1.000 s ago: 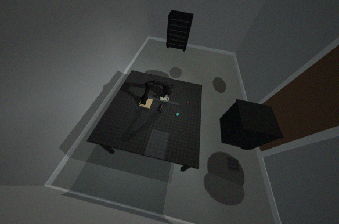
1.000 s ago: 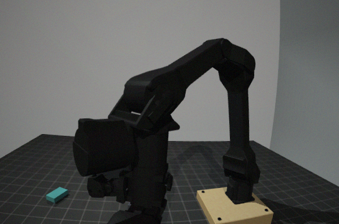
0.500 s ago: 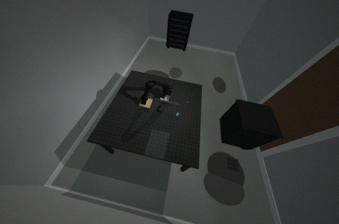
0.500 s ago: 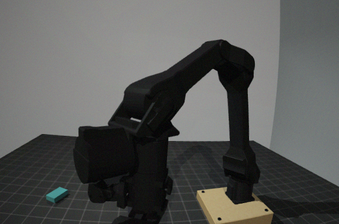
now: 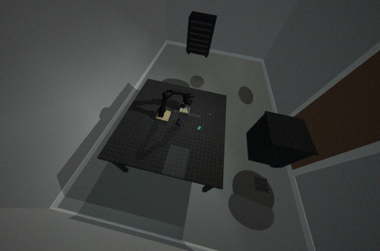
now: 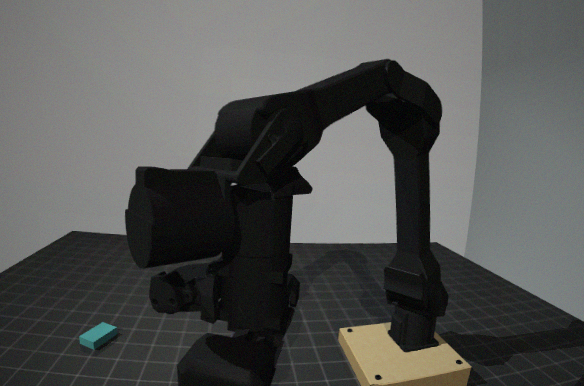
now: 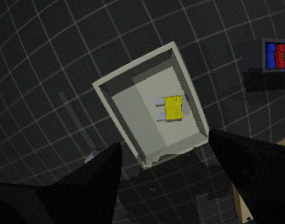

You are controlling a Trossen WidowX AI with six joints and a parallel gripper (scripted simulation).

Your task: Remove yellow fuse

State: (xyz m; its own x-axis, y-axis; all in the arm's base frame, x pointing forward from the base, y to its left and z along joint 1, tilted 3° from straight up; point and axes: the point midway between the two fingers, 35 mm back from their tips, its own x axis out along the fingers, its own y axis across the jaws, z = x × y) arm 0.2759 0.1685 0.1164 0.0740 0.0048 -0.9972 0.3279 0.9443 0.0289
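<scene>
Top: high, far, whole room. Exterior: low, close, beside arm (image 6: 320, 158). Wrist: down onto tray (image 7: 126, 83).
</scene>
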